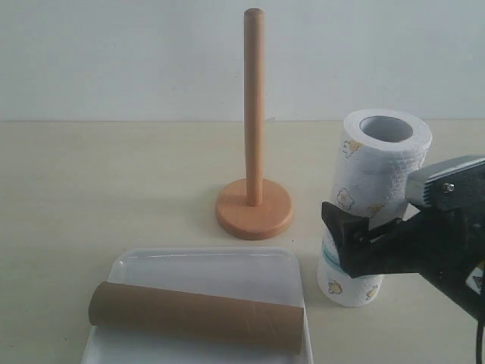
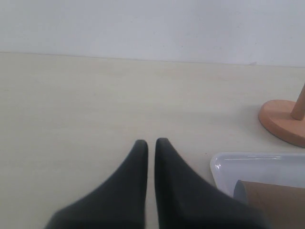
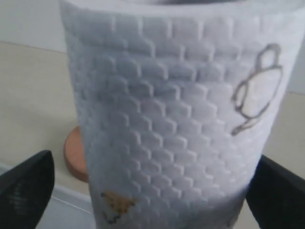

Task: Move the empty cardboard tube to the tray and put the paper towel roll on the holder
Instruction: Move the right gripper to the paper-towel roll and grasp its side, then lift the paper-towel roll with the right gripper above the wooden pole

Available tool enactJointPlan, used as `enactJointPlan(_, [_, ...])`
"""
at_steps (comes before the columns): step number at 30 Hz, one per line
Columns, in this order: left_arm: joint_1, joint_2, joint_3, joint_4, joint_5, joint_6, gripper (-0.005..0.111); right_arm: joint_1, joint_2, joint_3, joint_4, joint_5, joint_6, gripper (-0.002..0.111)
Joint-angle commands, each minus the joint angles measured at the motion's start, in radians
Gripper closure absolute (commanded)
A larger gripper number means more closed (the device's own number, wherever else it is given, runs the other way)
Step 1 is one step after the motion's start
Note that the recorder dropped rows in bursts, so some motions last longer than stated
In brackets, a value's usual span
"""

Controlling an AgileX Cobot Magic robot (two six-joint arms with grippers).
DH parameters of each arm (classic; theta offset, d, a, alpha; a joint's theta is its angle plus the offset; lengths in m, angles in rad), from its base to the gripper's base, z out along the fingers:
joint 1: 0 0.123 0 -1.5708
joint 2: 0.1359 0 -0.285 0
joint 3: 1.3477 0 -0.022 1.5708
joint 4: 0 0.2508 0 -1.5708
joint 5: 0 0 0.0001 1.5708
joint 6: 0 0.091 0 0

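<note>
At the lower left of the exterior view, the long brown hollow cardboard tube (image 1: 197,315) lies on its side across the glossy white rectangular tray (image 1: 227,265). By that, the first half of the task looks finished. The thick white embossed paper towel roll (image 1: 375,174), printed with small yellow cartoons, stands on end at the right of that frame. It rests on the pale bench (image 1: 91,189) and leans slightly. The light wooden holder (image 1: 255,114), a slim rod on a round disc base, stands bare in the middle, near the roll but apart from it.

The right hand (image 1: 348,235) reaches in from the right edge with its black fingers (image 3: 26,186) spread wide on either side of the roll's lower half. The right wrist view shows a clear gap on one side, so the roll is bracketed and not squeezed. The left hand (image 2: 150,148) has its jaws pressed together on nothing, over bare bench beside the tray's corner.

The roll is probably light and soft, and its layers would give under pressure. A firm squeeze around the middle of its height should hold it without crushing the hollow core, which must stay round to slide down over the rod. The embossed paper should resist slipping. A low grip, though, could let the top tip over as it is lifted.
</note>
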Motion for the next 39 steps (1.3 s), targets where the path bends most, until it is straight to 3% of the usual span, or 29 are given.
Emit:
enactJointPlan(1, [0.002, -0.003, 0.004, 0.002, -0.001, -0.007, 0.102, 0.002, 0.057, -0.033, 0.003, -0.011, -0.01, 0.005])
enactJointPlan(4, [0.002, -0.003, 0.004, 0.002, -0.001, -0.007, 0.102, 0.002, 0.062, -0.042, 0.003, -0.009, -0.002, 0.005])
enactJointPlan(7, [0.002, -0.003, 0.004, 0.002, -0.001, -0.007, 0.102, 0.002, 0.062, -0.042, 0.005, -0.011, 0.019, 0.016])
enactJointPlan(10, [0.002, -0.003, 0.004, 0.002, -0.001, -0.007, 0.102, 0.002, 0.062, -0.042, 0.029, -0.009, 0.019, 0.047])
enactJointPlan(14, [0.002, -0.003, 0.004, 0.002, -0.001, -0.007, 0.102, 0.002, 0.062, -0.042, 0.04, 0.007, 0.015, 0.108])
enactJointPlan(23, [0.002, -0.003, 0.004, 0.002, -0.001, -0.007, 0.102, 0.002, 0.055, -0.044, 0.111, -0.06, -0.035, 0.107])
enactJointPlan(28, [0.002, -0.003, 0.004, 0.002, -0.001, -0.007, 0.102, 0.002, -0.02, -0.095, 0.111, -0.002, -0.06, 0.107])
enactJointPlan(39, [0.002, -0.003, 0.004, 0.002, -0.001, -0.007, 0.102, 0.002, -0.248, -0.458, 0.111, 0.483, -0.182, 0.107])
